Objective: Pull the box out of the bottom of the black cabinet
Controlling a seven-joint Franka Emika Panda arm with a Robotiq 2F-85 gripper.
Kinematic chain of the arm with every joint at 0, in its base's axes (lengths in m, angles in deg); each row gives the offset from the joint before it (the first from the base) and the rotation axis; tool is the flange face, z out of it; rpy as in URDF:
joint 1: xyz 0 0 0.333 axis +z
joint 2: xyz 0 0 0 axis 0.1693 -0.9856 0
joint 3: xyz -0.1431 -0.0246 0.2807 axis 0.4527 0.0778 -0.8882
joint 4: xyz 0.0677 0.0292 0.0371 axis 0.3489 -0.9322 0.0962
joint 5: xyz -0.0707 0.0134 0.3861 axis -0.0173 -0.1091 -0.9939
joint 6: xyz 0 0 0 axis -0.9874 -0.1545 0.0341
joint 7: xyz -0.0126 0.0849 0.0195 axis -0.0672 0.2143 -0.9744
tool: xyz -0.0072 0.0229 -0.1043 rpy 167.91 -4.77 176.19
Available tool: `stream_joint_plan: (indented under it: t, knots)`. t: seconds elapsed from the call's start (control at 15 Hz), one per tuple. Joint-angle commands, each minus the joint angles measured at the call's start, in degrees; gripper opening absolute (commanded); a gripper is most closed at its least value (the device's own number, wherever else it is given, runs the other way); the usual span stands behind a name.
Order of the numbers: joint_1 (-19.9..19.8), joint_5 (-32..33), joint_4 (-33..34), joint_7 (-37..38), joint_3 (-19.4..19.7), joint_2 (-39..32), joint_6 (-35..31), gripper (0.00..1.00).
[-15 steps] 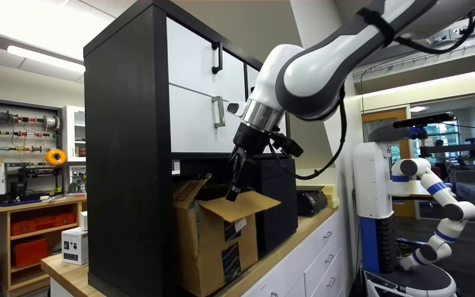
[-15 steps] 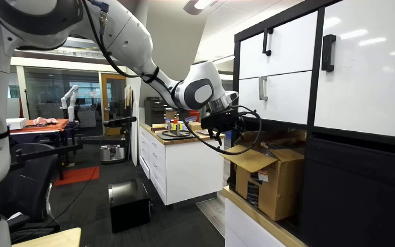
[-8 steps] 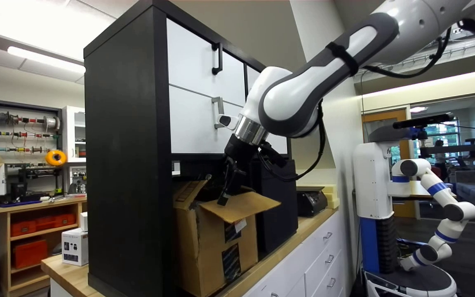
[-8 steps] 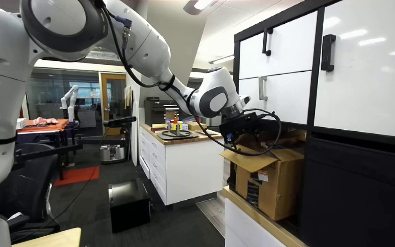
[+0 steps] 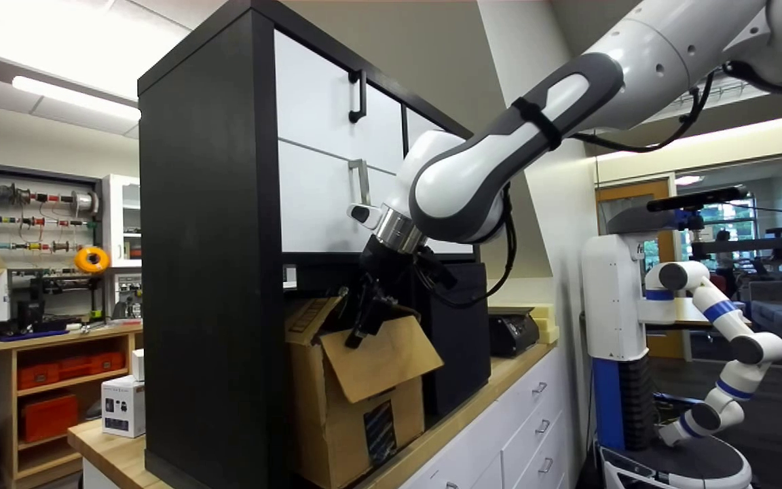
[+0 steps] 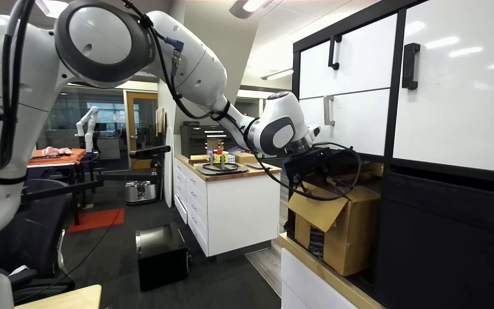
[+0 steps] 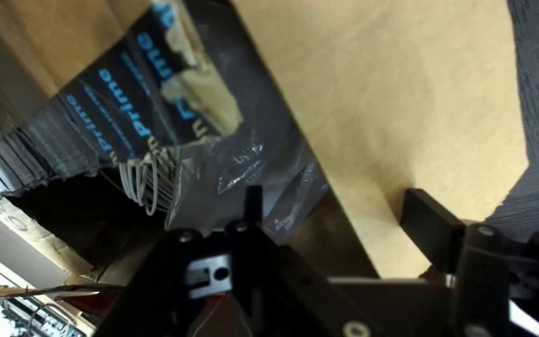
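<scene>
Lowered since the earlier frames, the arm (image 5: 479, 176) now places the gripper (image 7: 339, 210) at the mouth of the box (image 5: 347, 435), and the front flap (image 5: 381, 363) tilts down more steeply than before. Both fingers (image 7: 431, 229) stand spread wide apart. In the wrist view, the flap's edge crosses the gap between them: one fingertip lies over the opening, the other over the flap's face. Contact between that second fingertip and the flap cannot be confirmed from these angles. In both exterior views, the box stands in the lower compartment of the black cabinet (image 5: 201, 238), beneath the white doors (image 5: 316, 197). A wooden counter (image 5: 455, 420) runs along its front. Black tape (image 7: 120, 93) with blue lettering covers part of a torn flap; beside it, a plastic bag (image 7: 213, 196) and white cords (image 7: 148, 187) show inside the box.
</scene>
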Motion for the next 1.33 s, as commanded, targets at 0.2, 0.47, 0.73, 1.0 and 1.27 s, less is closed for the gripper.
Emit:
stream_joint_plan:
  t: [0.2,0.47,0.73,1.0,1.27]
  knots:
    - [-3.86,-1.88,-2.05,-2.18,-3.69,1.46,-1.65,0.29]
    - [-5.04,-3.05,-5.28,-2.78,-4.57,3.78,-2.67,0.03]
    - [-6.66,-6.71,-11.1,-5.56,-5.83,7.86,-4.42,0.03]
    - [-8.1,-11.92,-17.68,-10.09,-7.36,12.1,-7.27,0.05]
    - [-8.79,-16.83,-23.02,-14.06,-8.49,15.5,-10.01,0.05]
